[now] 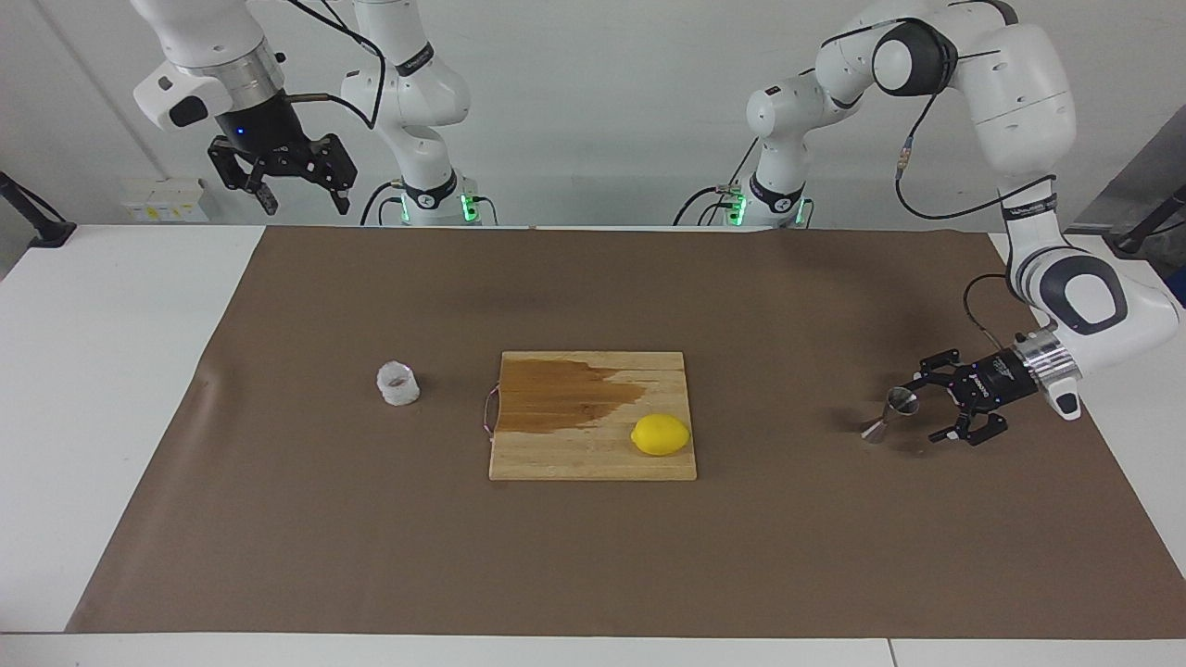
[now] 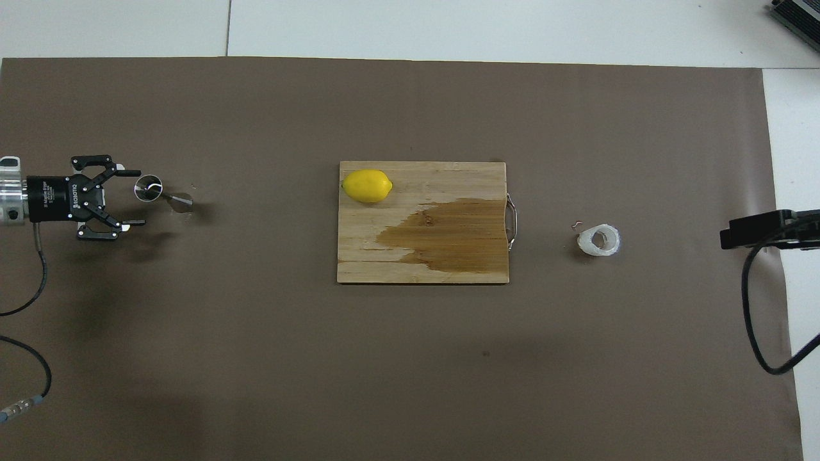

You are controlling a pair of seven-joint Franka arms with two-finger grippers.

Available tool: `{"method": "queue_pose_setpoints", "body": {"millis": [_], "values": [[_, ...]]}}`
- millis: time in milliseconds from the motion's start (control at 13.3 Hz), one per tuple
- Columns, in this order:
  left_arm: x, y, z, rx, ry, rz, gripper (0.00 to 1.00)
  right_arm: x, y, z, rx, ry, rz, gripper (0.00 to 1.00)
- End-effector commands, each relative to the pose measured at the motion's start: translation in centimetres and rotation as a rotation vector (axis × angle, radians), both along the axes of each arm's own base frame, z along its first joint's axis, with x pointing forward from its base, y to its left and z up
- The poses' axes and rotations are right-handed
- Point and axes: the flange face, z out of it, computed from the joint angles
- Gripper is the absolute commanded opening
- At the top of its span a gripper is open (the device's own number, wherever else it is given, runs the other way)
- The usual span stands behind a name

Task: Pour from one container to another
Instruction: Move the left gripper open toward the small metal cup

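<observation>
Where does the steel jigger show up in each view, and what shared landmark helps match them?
Facing view: the jigger leans low at the picture's right, just off the open left claw.
Overhead view: the jigger is at mid-height at the picture's left.
Shared landmark: the lemon on the cutting board.

Bright, even overhead light (soft shadows), imgs sharp.

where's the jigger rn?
The jigger stands on the brown mat at the left arm's end of the table, just in front of the open left gripper, away from the cutting board.
</observation>
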Motion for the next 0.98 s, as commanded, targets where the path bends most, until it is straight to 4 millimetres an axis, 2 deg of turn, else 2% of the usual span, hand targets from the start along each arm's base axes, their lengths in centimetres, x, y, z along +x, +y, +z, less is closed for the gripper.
{"method": "queue_pose_setpoints", "body": {"millis": [0, 151, 226, 603, 679, 754, 830, 905], "values": [[-1.0, -1.8, -0.9, -0.052, 0.022, 0.039, 1.0, -0.3, -0.2, 0.3, 0.016, 0.008, -0.008, 1.0], [-1.5, -2.1, -1.8, -0.066, 0.03, 0.077, 1.0, -0.3, -0.2, 0.3, 0.016, 0.008, -0.007, 1.0], [-1.3, -2.8, -1.8, -0.081, 0.027, 0.081, 1.0, -0.3, -0.2, 0.4, 0.016, 0.006, -0.008, 1.0], [-1.9, -3.3, -2.1, -0.119, 0.029, 0.111, 1.0, -0.3, -0.2, 0.3, 0.016, 0.008, -0.01, 1.0], [-2.1, -3.4, -2.3, -0.12, 0.032, 0.112, 0.97, -0.3, -0.2, 0.3, 0.016, 0.008, -0.008, 1.0], [-2.1, -3.5, -2.3, -0.124, 0.031, 0.112, 0.88, -0.3, -0.2, 0.3, 0.016, 0.008, -0.01, 1.0], [-2.1, -3.4, -2.3, -0.132, 0.031, 0.121, 0.71, -0.3, -0.2, 0.3, 0.016, 0.008, -0.008, 1.0], [-2.3, -3.5, -2.3, -0.143, 0.03, 0.133, 0.61, -0.3, -0.2, 0.3, 0.016, 0.008, -0.008, 1.0]]}}
